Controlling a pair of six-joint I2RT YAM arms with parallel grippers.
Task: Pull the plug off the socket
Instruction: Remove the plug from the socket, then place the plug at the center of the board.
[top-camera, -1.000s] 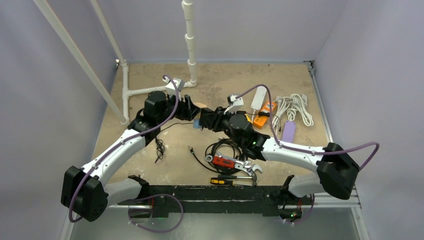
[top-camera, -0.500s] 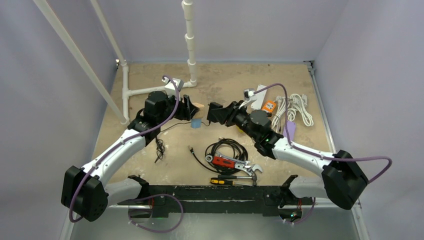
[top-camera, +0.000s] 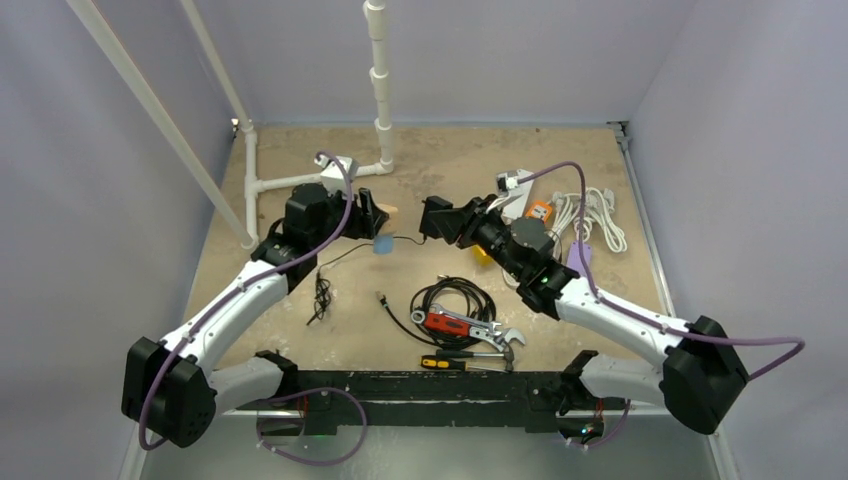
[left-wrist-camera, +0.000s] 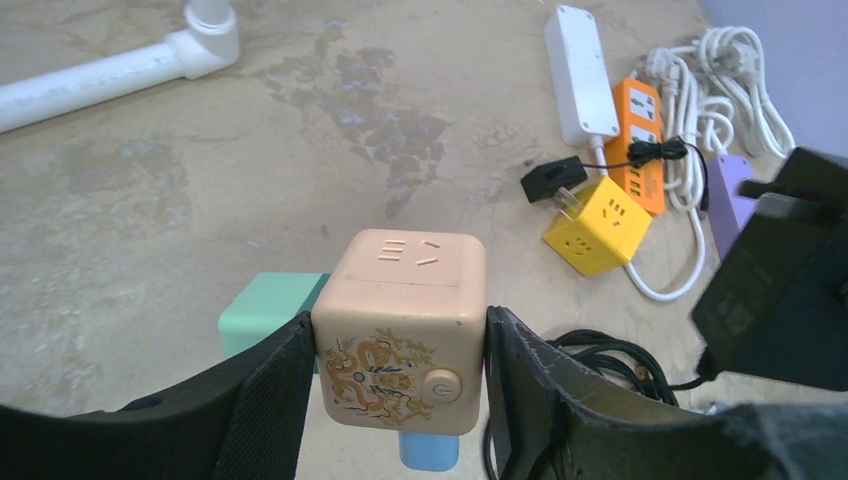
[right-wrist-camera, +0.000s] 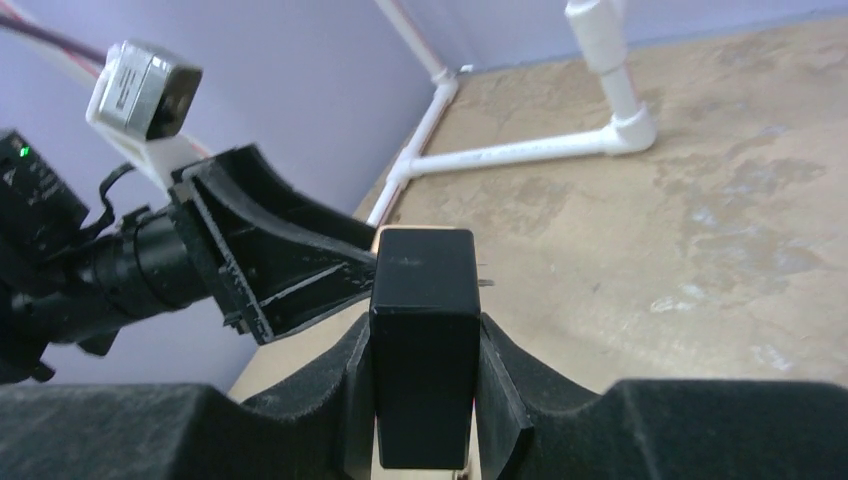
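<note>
The right gripper (right-wrist-camera: 425, 390) is closed partway on the black plug (right-wrist-camera: 422, 330), with 1 finger pressed to each of its 2 flat sides. The plug is a box-shaped block whose long axis runs across the fingers. It sticks out past the fingertips, side-on toward the left gripper (left-wrist-camera: 400, 385); I cannot make out its prongs. It is clear of the socket, with open air between the 2.

The left gripper clamps the cube socket (left-wrist-camera: 400, 300) between its 2 fingers, 1 on each side wall. The cube is beige. Its slotted face is turned up in the left wrist view, and the face with the dragon print and a round button is turned toward that camera.

From above, both arms reach forward and bend inward over the middle of the table (top-camera: 300, 330). The 2 grippers face each other, near but apart (left (top-camera: 372, 212), right (top-camera: 435, 218)).

Past the cube on the tabletop lie a yellow cube socket (left-wrist-camera: 597, 225), an orange power strip (left-wrist-camera: 640, 140), a white power strip (left-wrist-camera: 580, 70) and a coiled white cable (left-wrist-camera: 730, 80). White PVC pipe (left-wrist-camera: 110, 75) runs along the far left. Nearer the arm bases are a black cable coil (top-camera: 450, 297) and a red-handled wrench (top-camera: 450, 322).
</note>
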